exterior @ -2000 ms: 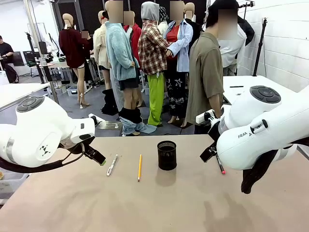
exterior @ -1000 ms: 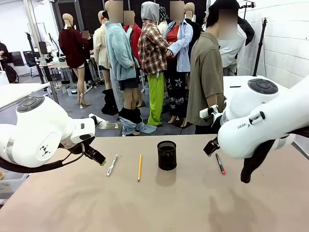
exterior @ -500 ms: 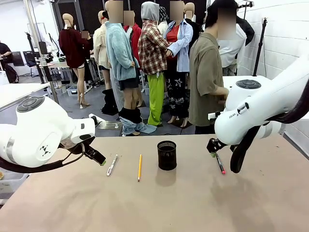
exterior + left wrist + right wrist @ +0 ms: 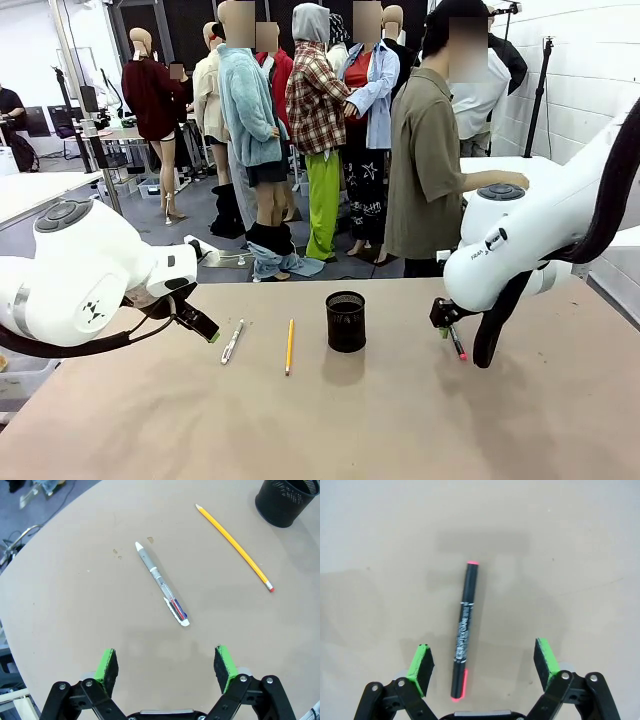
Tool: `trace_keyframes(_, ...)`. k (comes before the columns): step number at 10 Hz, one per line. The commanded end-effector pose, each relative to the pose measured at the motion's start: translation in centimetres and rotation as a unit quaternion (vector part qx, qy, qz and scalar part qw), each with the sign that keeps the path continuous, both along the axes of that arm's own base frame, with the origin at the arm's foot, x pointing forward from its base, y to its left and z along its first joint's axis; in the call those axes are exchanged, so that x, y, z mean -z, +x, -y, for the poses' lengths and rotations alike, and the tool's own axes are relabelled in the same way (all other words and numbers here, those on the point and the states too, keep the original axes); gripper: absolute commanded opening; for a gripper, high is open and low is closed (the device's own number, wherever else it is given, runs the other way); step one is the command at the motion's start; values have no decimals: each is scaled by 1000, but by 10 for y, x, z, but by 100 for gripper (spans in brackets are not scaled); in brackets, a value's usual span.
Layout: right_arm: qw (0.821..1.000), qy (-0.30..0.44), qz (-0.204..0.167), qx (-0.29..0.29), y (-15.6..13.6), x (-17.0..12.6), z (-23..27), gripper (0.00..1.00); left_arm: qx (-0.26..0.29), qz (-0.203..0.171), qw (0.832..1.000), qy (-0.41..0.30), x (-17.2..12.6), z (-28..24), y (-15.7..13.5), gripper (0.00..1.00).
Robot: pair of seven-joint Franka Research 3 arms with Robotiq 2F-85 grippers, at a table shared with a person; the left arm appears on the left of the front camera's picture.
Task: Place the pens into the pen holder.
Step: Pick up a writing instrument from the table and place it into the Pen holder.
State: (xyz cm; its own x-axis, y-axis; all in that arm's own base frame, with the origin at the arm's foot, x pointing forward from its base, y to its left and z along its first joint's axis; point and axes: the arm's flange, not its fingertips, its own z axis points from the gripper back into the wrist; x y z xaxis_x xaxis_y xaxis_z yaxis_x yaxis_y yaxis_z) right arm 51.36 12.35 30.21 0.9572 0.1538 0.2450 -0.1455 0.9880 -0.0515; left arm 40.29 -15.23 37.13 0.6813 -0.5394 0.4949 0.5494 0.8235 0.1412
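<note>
Surface in plain tan (image 4: 330, 430), with two white robot arms reaching over it and a person (image 4: 425, 170) in an olive shirt standing at its far edge.

The left hand (image 4: 166, 666), black with green pads, hangs above the surface, released, its two fingers spread wide. Just ahead of its fingertips lies a white and silver pen (image 4: 161, 583) with a clear section of barrel, flat on the surface and apart from both pads. Farther ahead, and off to one side, a yellow wooden pencil (image 4: 234, 541) with a reddish eraser end also lies flat, apart from the pen. Beyond the pencil, at the far corner of this hand's wrist view, stands the pen holder (image 4: 287, 500), a small black wire-mesh cylinder, upright.

The right hand (image 4: 482, 662) is low over the surface, also released, fingers spread wide. A dark marker (image 4: 464, 630) with pinkish-red ends and white print along its barrel lies flat on the surface, running lengthwise away from the hand. Its near end sits between the two green pads, closer to one pad than the other, and seems to touch neither.

Seen from the front, the pen holder stands between the two hands, well apart from each.
</note>
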Motion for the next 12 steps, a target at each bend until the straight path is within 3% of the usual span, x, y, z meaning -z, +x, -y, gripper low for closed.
trace_keyframes(1,1000,-20,-9,21,13,10,-15,100,-1,0,1000,-1,0,-1,0,100)
trace_keyframes(4,999,-19,-20,19,16,18,-14,100,-1,0,1000,-1,0,-1,0,100)
trace_keyframes(9,999,-17,-32,11,13,15,-15,1,-1,0,1000,-1,0,-1,0,100)
trace_keyframes(12,999,-11,-46,8,10,8,-12,0,-1,0,1000,-1,0,-1,0,100)
